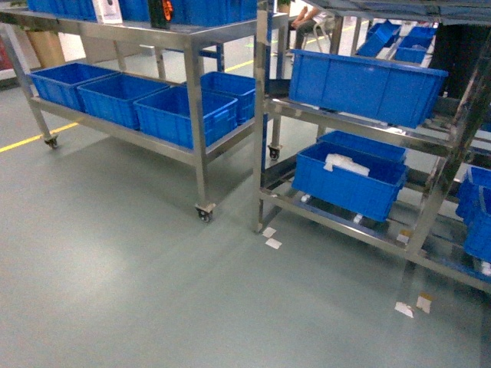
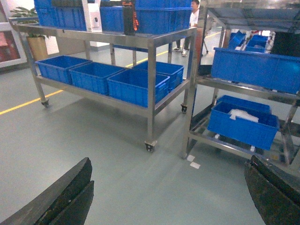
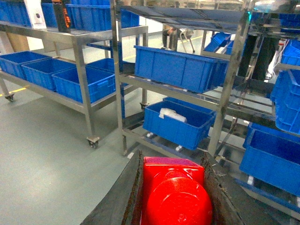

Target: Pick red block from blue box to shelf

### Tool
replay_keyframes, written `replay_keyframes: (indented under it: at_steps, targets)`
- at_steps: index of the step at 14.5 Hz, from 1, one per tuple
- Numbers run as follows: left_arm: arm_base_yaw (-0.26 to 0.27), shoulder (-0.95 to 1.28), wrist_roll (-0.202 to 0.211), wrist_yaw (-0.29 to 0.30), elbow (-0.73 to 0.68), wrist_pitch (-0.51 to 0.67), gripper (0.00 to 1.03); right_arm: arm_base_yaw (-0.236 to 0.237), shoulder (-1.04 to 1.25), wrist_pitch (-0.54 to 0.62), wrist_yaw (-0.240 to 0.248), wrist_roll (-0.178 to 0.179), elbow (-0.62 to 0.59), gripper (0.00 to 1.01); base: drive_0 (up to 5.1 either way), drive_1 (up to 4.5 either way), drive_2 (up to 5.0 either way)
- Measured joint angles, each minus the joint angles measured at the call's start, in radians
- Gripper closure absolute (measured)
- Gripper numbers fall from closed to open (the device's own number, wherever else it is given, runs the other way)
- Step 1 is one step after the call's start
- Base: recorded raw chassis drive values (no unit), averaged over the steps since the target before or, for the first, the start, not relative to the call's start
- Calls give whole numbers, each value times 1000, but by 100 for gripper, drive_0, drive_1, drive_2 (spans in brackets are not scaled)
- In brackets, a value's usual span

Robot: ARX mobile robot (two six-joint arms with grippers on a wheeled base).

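Note:
The red block (image 3: 174, 197), glossy with its round stud facing the camera, fills the bottom of the right wrist view. My right gripper (image 3: 172, 164) is shut on it, with a black finger pressed against each side. The shelf (image 3: 117, 75), a shiny steel multi-tier rack, stands ahead of it, and also shows as the shelf (image 1: 261, 115) right of middle in the head view. My left gripper (image 2: 168, 187) is open above bare floor with nothing between its fingers (image 2: 70, 192). Blue boxes are in view. Neither gripper shows in the head view.
A wheeled steel cart (image 1: 196, 115) with dark blue crates (image 1: 184, 115) stands left of the shelf. More dark blue crates (image 1: 360, 84) sit on the shelf's tiers, one holding a white item (image 1: 347, 163). Paper scraps (image 1: 270, 238) lie on the grey floor.

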Motion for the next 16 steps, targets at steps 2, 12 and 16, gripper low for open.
replay_keyframes:
  at_steps: [2,12,16]
  targets:
    - [0,0,0,0,0,0,5,0,0,0,0,0,0,74,-148,-148,-148]
    - [0,0,0,0,0,0,5,0,0,0,0,0,0,74,-150,-150,-150]
    - [0,0,0,0,0,0,5,0,0,0,0,0,0,74,-145,-145,-145]
